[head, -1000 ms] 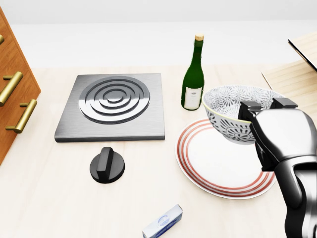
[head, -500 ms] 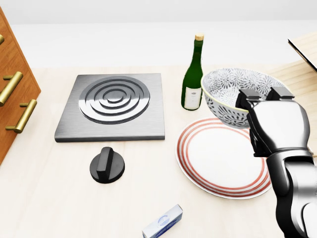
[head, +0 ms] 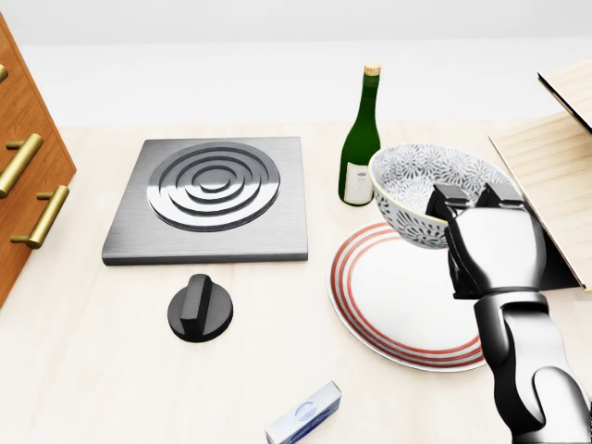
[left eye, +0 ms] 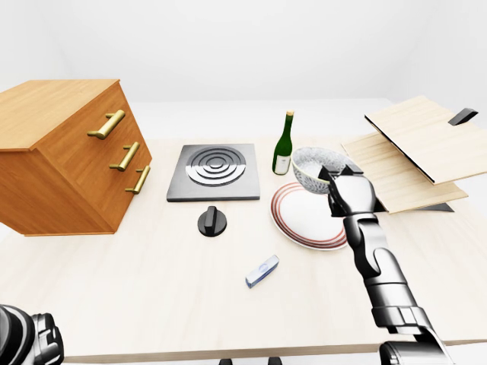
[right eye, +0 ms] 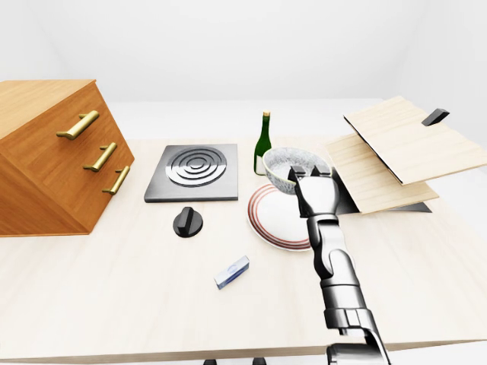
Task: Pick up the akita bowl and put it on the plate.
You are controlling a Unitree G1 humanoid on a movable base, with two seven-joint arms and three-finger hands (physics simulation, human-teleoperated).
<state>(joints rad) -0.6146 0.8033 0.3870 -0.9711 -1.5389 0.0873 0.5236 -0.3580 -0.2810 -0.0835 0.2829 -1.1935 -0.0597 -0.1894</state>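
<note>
The akita bowl (head: 418,190), white with a dark floral pattern, hangs tilted above the upper edge of the red-ringed plate (head: 407,296) in the head view. My right hand (head: 472,199) is shut on the bowl's right rim, fingers hooked over it. The plate lies flat on the table below and holds nothing. My left hand (left eye: 30,342) shows only as a dark shape at the bottom left corner of the left-eye view, far from the bowl.
A green wine bottle (head: 361,139) stands just left of the bowl. A metal stove plate (head: 213,196) and black knob (head: 200,309) lie further left, a wooden drawer cabinet (left eye: 68,156) beyond. Wooden boards (left eye: 415,156) lie right; a small blue-white box (head: 305,414) sits near the bottom.
My right hand has carried the bowl a little left and lower than half a second ago, after a brief rise. The plate and other things have stayed put.
</note>
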